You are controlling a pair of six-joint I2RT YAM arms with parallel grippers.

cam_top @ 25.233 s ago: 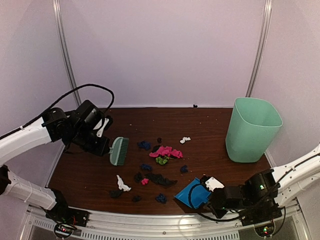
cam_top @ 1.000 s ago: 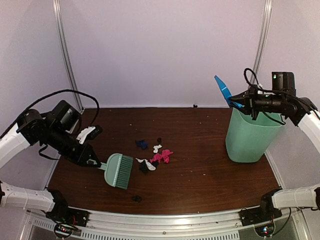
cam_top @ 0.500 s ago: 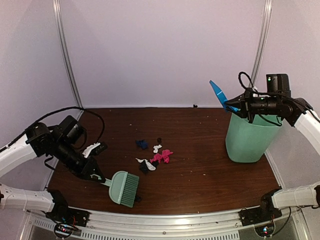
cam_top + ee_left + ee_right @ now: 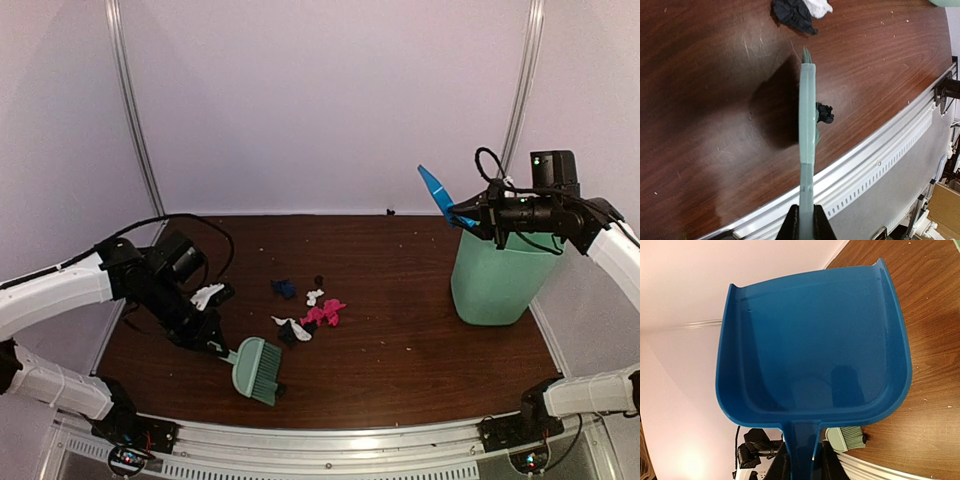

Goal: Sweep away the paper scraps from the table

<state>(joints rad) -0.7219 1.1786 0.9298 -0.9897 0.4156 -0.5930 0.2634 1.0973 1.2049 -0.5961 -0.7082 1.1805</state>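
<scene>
**Brush low at the near edge, pan up by the bin**

The left gripper (image 4: 806, 221) is clamped tight on the brush (image 4: 807, 110) handle. The brush head is down by the table's (image 4: 420, 340) near edge, and one dark scrap (image 4: 825, 112) sits right against it, close to the rail (image 4: 865, 165). The main cluster of scraps (image 4: 312, 316) lies mid-table, only a short way beyond the brush. Over on the right, the right gripper (image 4: 802, 460) is closed on the dustpan (image 4: 810, 340) handle, holding the pan tipped up by the bin's (image 4: 500, 280) rim, and it looks empty.

Here's the danger: that lone scrap is near the rail, so a stroke angled the wrong way likely flicks it off the table. With the pan so far away, nothing is there to catch a sweep. And that thin handle could twist in the grip if the bristles drag.
</scene>
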